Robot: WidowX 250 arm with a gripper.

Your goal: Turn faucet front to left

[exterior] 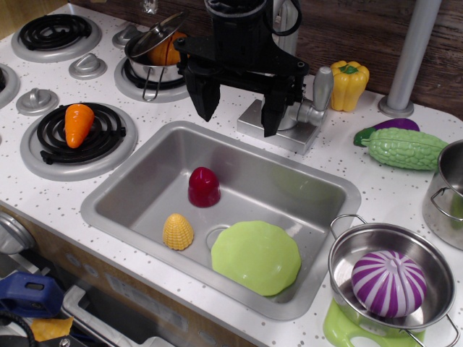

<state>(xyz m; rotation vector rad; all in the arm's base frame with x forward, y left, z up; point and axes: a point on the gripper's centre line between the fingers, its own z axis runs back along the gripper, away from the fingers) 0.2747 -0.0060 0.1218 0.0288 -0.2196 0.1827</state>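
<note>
Observation view: the black end effector (pixel 237 100) is hanging wide open, gripping nothing, above the rear rim of the sink (pixel 137 181). The faucet (pixel 300 116) is standing at 12 o'clock behind the sink, partly hidden, its lever sticking out toward 3 o'clock. A green plate (pixel 256 257) is lying in the sink.

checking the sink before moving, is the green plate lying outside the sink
No, the green plate lies inside the sink, at its front right beside the yellow corn.
</note>
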